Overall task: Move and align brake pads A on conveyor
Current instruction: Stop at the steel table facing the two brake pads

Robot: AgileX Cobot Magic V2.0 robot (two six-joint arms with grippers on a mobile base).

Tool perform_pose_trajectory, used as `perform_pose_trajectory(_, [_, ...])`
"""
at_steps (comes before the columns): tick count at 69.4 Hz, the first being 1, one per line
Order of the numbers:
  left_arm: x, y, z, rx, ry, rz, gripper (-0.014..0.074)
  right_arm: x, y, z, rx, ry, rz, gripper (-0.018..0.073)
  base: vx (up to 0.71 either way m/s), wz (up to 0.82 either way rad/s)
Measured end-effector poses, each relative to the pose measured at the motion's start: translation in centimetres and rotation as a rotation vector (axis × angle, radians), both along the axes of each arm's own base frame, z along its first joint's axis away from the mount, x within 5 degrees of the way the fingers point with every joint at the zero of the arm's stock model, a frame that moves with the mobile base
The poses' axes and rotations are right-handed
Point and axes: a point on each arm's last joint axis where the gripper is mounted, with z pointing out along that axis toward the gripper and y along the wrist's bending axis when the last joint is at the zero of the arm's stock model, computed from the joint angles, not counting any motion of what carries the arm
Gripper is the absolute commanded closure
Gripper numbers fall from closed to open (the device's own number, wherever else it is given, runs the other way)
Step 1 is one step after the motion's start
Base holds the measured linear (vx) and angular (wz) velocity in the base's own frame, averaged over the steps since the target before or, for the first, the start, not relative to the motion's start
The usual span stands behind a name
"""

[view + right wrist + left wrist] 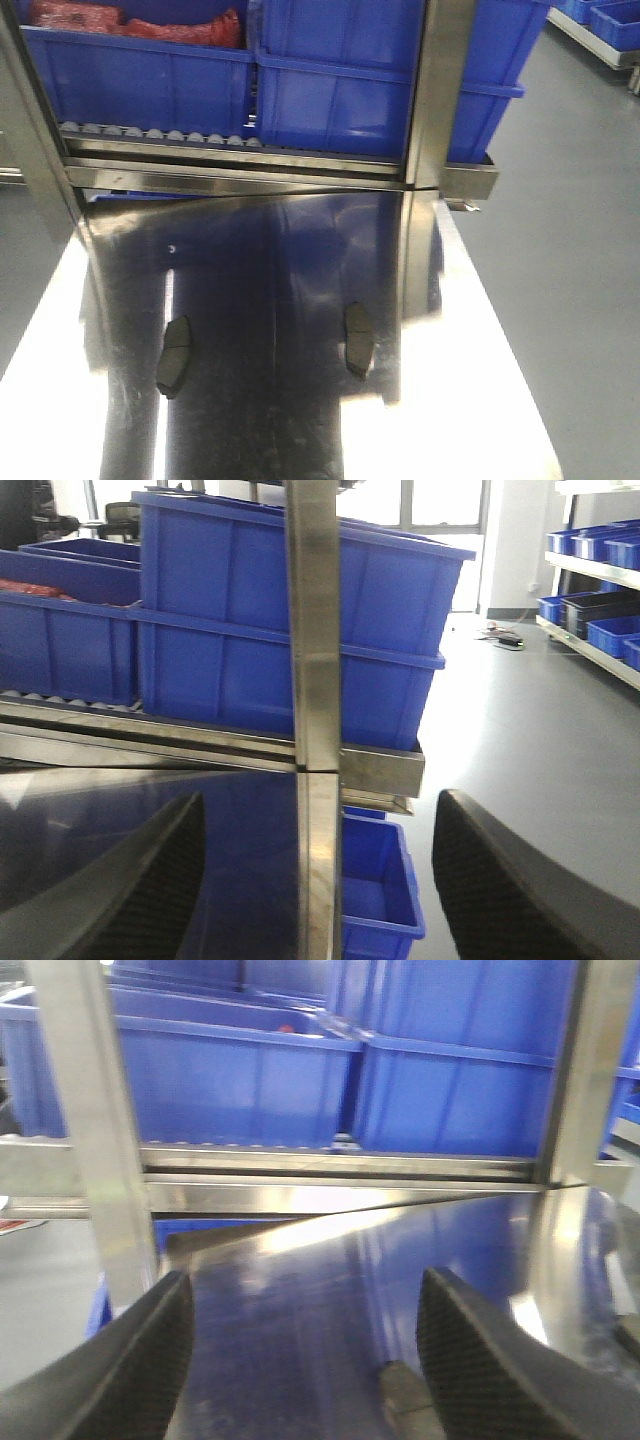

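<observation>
The right gripper (320,815) holds its two dark, textured fingers (500,880) spread wide apart on either side of a steel upright post (315,630), behind which stacked blue bins (210,610) sit on a metal rack (380,767), with the shiny surface (100,820) at lower left and a smaller blue bin (375,880) on the grey floor (520,720).

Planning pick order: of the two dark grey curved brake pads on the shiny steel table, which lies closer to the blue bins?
The right-hand dark grey pad, slightly farther up the table; the left-hand pad sits nearer the camera, beside a bright glare streak.
</observation>
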Motion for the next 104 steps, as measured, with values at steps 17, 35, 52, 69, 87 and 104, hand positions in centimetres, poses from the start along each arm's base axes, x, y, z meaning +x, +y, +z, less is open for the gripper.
perform_pose_trajectory(17, [0.0,0.0,0.0,0.0,0.0,0.0,0.0132,0.0,0.0,0.0,0.0,0.0,0.0,0.0096,0.06,0.11])
perform_pose_trajectory(35, [0.0,0.0,0.0,0.0,0.0,0.0,0.0132,0.0,0.0,0.0,0.0,0.0,0.0,0.0096,0.0,0.0])
perform_pose_trajectory(52, [0.0,0.0,0.0,0.0,0.0,0.0,0.0132,0.0,0.0,0.0,0.0,0.0,0.0,0.0096,0.0,0.02])
perform_pose_trajectory(69, [0.0,0.0,0.0,0.0,0.0,0.0,0.0132,0.0,0.0,0.0,0.0,0.0,0.0,0.0096,0.0,0.0])
perform_pose_trajectory(87, [0.0,0.0,0.0,0.0,0.0,0.0,0.0132,0.0,0.0,0.0,0.0,0.0,0.0,0.0096,0.0,0.0])
perform_pose_trajectory(104, [0.0,0.0,0.0,0.0,0.0,0.0,0.0132,0.0,0.0,0.0,0.0,0.0,0.0,0.0096,0.0,0.0])
